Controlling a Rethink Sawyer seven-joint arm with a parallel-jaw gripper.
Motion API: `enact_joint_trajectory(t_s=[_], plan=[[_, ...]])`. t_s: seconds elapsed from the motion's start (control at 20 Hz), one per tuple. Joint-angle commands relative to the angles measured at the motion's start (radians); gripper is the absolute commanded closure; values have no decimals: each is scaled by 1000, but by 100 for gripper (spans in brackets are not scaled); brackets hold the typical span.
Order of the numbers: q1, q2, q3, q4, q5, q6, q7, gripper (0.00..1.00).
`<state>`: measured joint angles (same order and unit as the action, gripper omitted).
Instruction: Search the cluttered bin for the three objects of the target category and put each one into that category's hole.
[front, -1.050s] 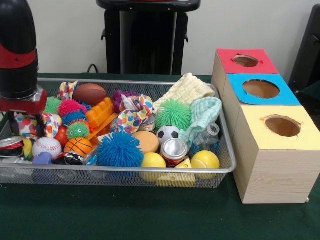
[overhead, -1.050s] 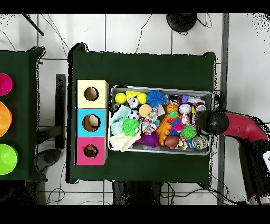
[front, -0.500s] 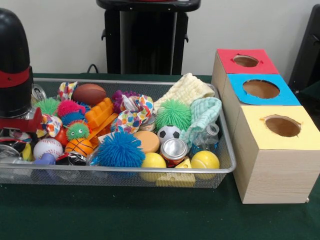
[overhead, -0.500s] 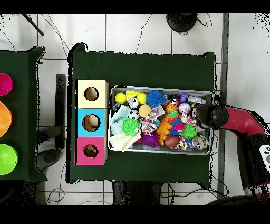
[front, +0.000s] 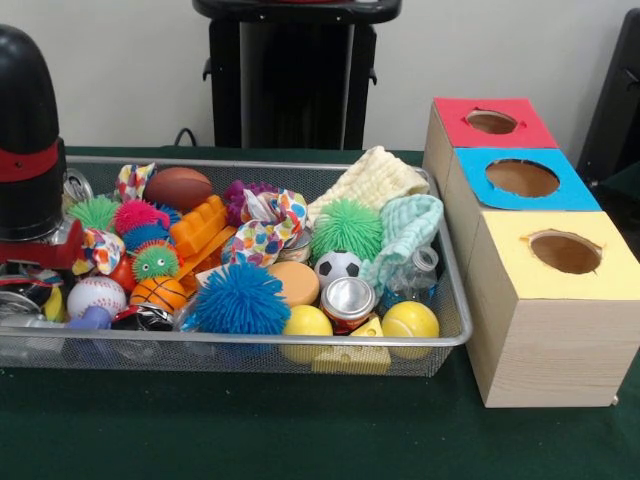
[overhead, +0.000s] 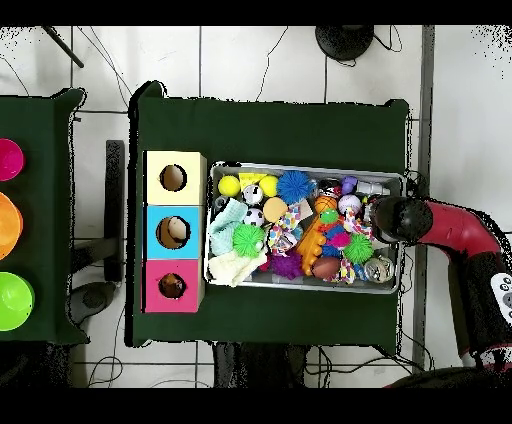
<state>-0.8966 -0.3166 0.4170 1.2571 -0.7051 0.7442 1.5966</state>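
Note:
The wire mesh bin (front: 300, 338) (overhead: 304, 289) is packed with toys, cloths and cans. My gripper (front: 28, 268) (overhead: 386, 218) is lowered into the bin's left end in the front view, under the black and red arm (front: 30, 150), and its tip is hidden among the clutter. A red-rimmed crushed can (front: 22, 292) lies right below it. Another silver can (front: 348, 298) stands near the front rim, and a third can (front: 76, 185) (overhead: 378, 268) rests behind the arm. Three wooden boxes stand beside the bin, with a red top (front: 492, 122), a blue top (front: 522, 178) and a yellow top (front: 562, 252), each with a round hole.
Around the gripper lie a baseball (front: 94, 294), a small basketball (front: 157, 292), spiky pink and green balls (front: 143, 215) and a football (front: 179, 187). A blue spiky ball (front: 239, 300), yellow balls (front: 410, 320) and folded cloths (front: 375, 180) fill the other end.
The arm has shifted a little toward the bin's front and sunk lower, uncovering the can behind it. Over the last half second it has hardly moved.

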Motion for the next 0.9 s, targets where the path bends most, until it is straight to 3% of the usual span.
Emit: enact_joint_trajectory(t_s=[0.05, 0.25, 0.3, 0.55, 0.9], plan=[[-18, 121, 23, -35, -115, -112, -226, 0], [-27, 104, 30, -5, -102, -123, -216, 0], [-40, 104, 36, 7, -86, -127, -204, 100], [-27, 87, 21, 17, -65, -55, -200, 100], [-16, -32, 16, 140, -33, -33, -156, 100]])
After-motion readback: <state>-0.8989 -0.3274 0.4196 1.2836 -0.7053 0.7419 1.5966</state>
